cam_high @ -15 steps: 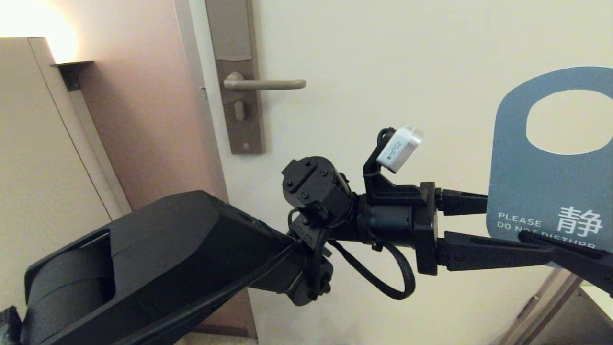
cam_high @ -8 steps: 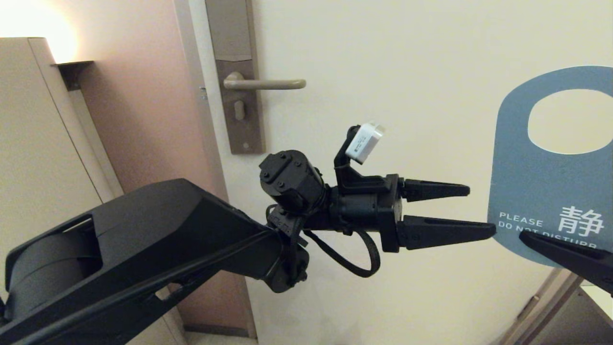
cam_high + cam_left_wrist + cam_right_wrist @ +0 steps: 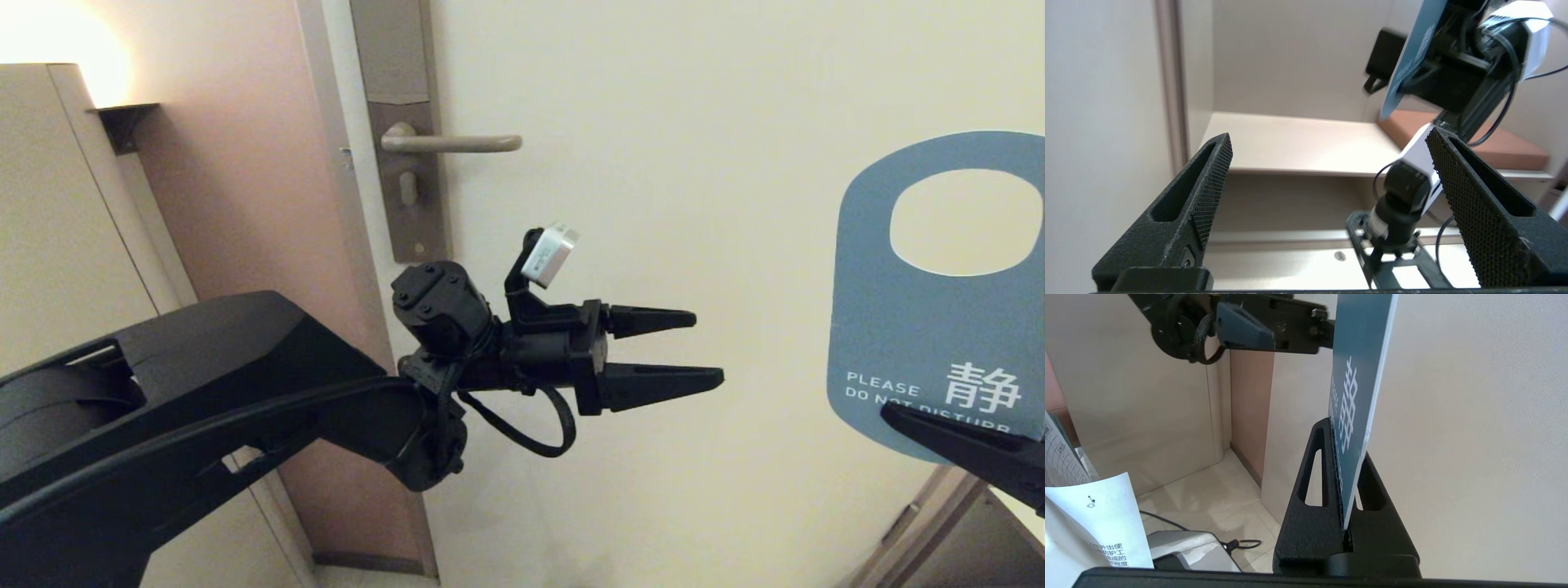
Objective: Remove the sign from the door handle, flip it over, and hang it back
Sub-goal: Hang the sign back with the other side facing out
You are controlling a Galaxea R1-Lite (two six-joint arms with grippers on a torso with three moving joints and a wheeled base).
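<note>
The sign (image 3: 914,327) is held upright at the far right, off the door handle (image 3: 453,144), with its teal-blue "PLEASE DO NOT DISTURB" side facing me and its hole on top. My right gripper (image 3: 898,416) is shut on the sign's lower end. In the right wrist view the sign (image 3: 1359,355) stands edge-on, pinched between that gripper's (image 3: 1346,439) fingers. My left gripper (image 3: 709,346) is open and empty in mid-air, well left of the sign and below and to the right of the handle. Nothing lies between the fingers of the left gripper (image 3: 1329,134), and the sign (image 3: 1412,53) shows beyond them.
The handle sits on a tall brown backplate (image 3: 416,220) with a small thumb-turn (image 3: 407,188) below it, on the cream door (image 3: 653,122). A beige cabinet (image 3: 65,245) stands at the left. A printed paper (image 3: 1098,518) and a grey device with a cable (image 3: 1188,547) lie low down.
My left gripper's fingers were round the sign's left edge. They have opened wider and drawn back to the left, clear of it. The sign has sunk slightly in the right gripper.
</note>
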